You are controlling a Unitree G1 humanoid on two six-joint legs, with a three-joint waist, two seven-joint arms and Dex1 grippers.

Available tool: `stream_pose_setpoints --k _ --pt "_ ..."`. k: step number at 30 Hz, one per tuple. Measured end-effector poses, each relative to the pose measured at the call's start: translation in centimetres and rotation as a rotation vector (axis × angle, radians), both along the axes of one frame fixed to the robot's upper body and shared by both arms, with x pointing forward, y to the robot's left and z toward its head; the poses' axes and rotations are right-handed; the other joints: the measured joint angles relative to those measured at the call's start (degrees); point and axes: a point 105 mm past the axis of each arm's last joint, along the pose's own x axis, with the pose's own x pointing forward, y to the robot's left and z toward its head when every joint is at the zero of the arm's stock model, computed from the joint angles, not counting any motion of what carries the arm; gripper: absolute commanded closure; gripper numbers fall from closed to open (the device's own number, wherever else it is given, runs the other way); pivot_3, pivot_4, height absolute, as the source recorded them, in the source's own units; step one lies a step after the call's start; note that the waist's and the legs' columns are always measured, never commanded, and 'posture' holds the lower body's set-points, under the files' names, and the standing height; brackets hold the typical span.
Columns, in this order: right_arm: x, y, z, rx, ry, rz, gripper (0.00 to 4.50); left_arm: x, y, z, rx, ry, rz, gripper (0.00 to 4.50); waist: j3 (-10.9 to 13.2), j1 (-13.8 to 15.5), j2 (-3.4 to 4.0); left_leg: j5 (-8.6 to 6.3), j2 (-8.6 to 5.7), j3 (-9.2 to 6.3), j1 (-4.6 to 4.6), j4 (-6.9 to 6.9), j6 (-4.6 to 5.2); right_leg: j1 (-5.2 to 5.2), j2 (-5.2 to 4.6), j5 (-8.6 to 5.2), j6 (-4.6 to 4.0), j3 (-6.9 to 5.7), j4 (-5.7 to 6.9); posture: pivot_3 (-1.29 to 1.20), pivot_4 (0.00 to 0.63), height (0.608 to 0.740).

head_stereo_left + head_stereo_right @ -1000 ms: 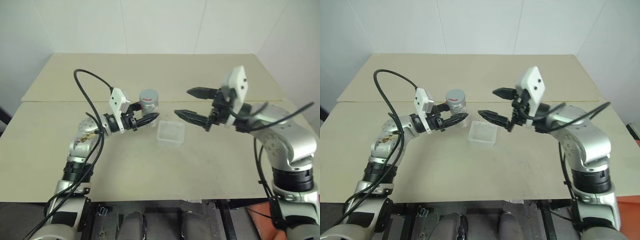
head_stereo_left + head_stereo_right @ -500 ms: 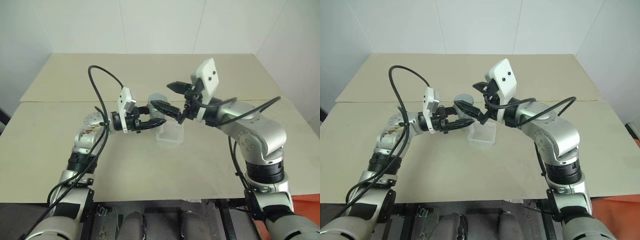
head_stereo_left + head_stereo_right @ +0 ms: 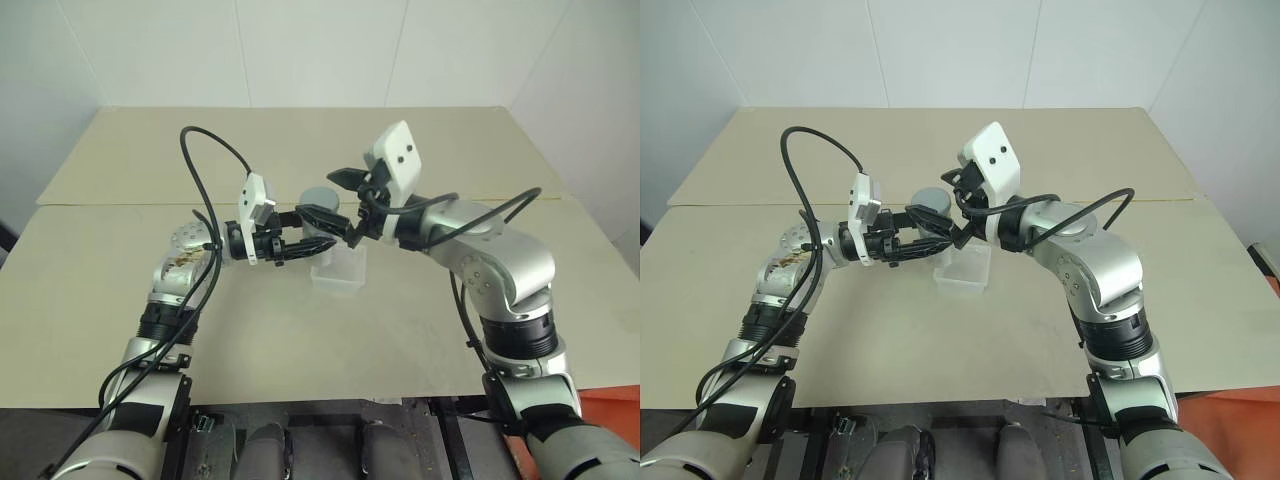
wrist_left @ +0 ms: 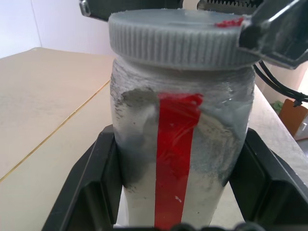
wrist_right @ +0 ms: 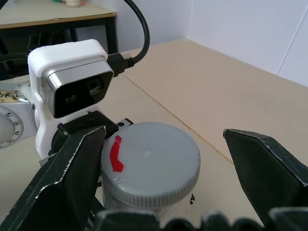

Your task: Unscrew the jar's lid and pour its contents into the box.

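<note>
My left gripper is shut on the jar, a silvery jar with a red stripe down its side, and holds it upright by its body. The grey ribbed lid sits on the jar and has a small red mark on top. My right gripper reaches in from the right. It is open, with one black finger close to one side of the lid and the other finger a gap away on the opposite side. The clear plastic box stands on the table just right of and below the jar.
The beige table has a seam running across it behind the arms, and white walls close it in at the back. A black cable loops up above my left forearm.
My right gripper has swung left from above the box to straddle the jar's lid, staying open. My left gripper keeps its hold on the jar.
</note>
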Motion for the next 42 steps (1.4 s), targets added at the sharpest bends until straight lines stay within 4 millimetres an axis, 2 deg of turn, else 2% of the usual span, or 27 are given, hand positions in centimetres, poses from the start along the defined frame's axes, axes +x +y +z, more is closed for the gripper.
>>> stream_pose_setpoints --k 2,3,5,8,9,19,26,34,39,42 --pt "0.1 0.0 -0.1 -0.001 0.008 0.003 0.0 0.0 0.0 0.0 0.0 0.0 0.0 1.84 0.0 0.0 0.0 0.0 0.0 0.0 0.0 0.0 0.0 0.0 0.0 0.0 0.0 0.0 0.0 0.0 0.15 0.74" --pt "0.2 0.0 -0.2 -0.002 0.012 0.006 0.18 0.0 0.0 0.0 0.0 0.0 0.0 1.84 0.0 0.0 0.0 0.0 0.0 0.0 0.0 0.0 0.0 0.0 0.0 0.0 0.0 0.0 0.0 0.0 0.15 0.74" --pt "0.1 0.1 -0.2 -0.003 0.017 0.014 0.56 0.0 0.0 0.0 0.0 -0.001 0.001 1.84 0.0 0.0 0.0 0.0 0.01 0.0 0.0 0.0 0.0 -0.01 0.0 0.0 0.0 0.0 0.0 0.0 0.15 0.74" --pt "-0.1 0.5 -0.3 -0.005 0.021 0.037 1.54 0.1 0.1 0.1 -0.002 -0.002 0.011 1.84 0.0 0.0 0.0 0.0 0.01 0.0 0.0 0.0 0.0 -0.01 0.0 0.0 0.0 0.0 0.0 0.0 0.15 0.74" --pt "-0.1 0.6 -0.3 -0.003 0.023 0.039 1.69 0.1 0.1 0.1 -0.002 -0.003 0.013 1.84 0.0 0.0 0.0 0.0 0.01 0.0 0.0 0.0 0.0 -0.01 0.0 0.0 0.0 0.0 0.0 0.0 0.15 0.74" --pt "-0.5 0.6 -0.4 0.009 0.041 0.099 1.69 -0.3 0.2 0.0 0.001 -0.007 -0.01 1.84 0.0 0.0 0.0 0.0 0.0 0.0 -0.02 0.0 0.0 -0.02 0.0 0.0 0.0 0.0 0.0 0.0 0.15 0.74" --pt "-2.6 -1.2 -0.9 0.025 0.072 0.42 1.69 -2.7 -1.1 -0.3 0.032 -0.025 -0.199 1.84 0.0 0.0 0.0 -0.01 0.01 0.0 -0.01 0.0 0.02 0.03 0.02 0.0 0.0 -0.01 -0.06 0.0 0.15 0.74" --pt "-3.2 -1.1 -0.4 0.006 0.06 0.716 1.69 -4.3 -1.4 0.5 0.027 -0.057 -0.279 1.84 0.0 -0.3 0.02 -0.01 0.09 0.01 0.0 0.0 0.01 -0.01 0.11 0.0 0.0 0.06 -0.03 0.0 0.15 0.74" --pt "-3.3 -0.6 -1.0 0.005 0.042 0.805 1.69 -4.8 -0.9 0.1 0.049 -0.056 -0.283 1.84 0.0 -0.1 0.02 0.0 0.09 0.01 0.02 0.0 0.0 -0.01 0.11 0.0 0.0 0.04 0.0 0.0 0.15 0.74" --pt "-3.2 -0.1 -1.3 0.013 0.034 0.815 0.73 -4.7 -0.7 0.1 0.054 -0.051 -0.268 1.84 0.0 -0.1 0.03 0.0 0.09 0.01 0.01 0.01 -0.01 -0.02 0.1 0.0 0.0 0.04 0.0 0.0 0.15 0.74"
